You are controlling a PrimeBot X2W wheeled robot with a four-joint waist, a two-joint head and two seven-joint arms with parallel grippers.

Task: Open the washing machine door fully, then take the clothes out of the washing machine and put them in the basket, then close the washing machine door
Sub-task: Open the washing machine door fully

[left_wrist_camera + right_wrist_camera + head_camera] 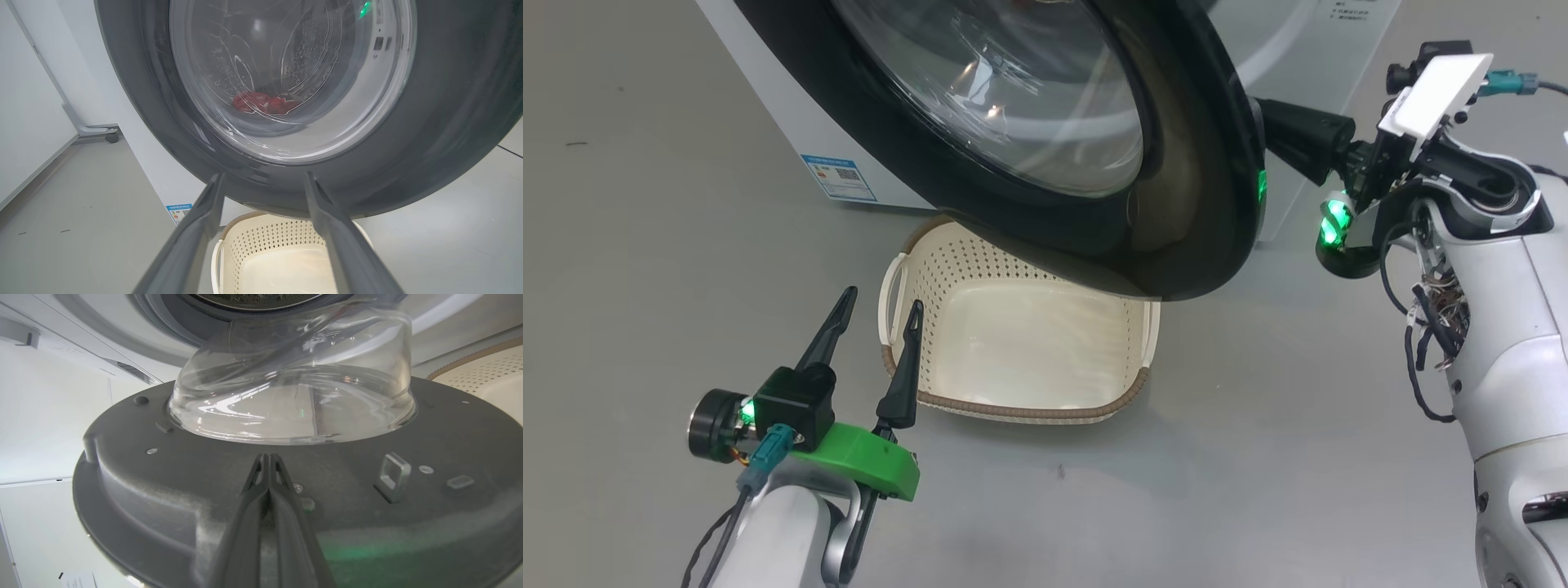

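Note:
The washing machine door (1192,163), with a black rim and clear glass, stands partly swung out from the white washing machine (792,106) and overhangs the cream basket (1013,411) on the floor. Through the glass, red clothes (263,103) lie in the drum. My left gripper (884,297) is open and holds nothing, beside the basket's left handle, with its fingers aimed at the door's (449,102) lower rim above the basket (265,245). My right gripper (267,457) is shut, with its tips at the door's grey inner face (163,486) below the glass bowl (294,384). In the head view the right gripper (1278,131) reaches behind the door's right edge.
Grey floor surrounds the machine. A blue label (840,177) sits low on its front. A wheeled stand foot (92,130) and a white wall lie to the machine's left. A metal latch hook (394,473) sticks up from the door's inner face. The basket edge (486,371) shows beyond the door.

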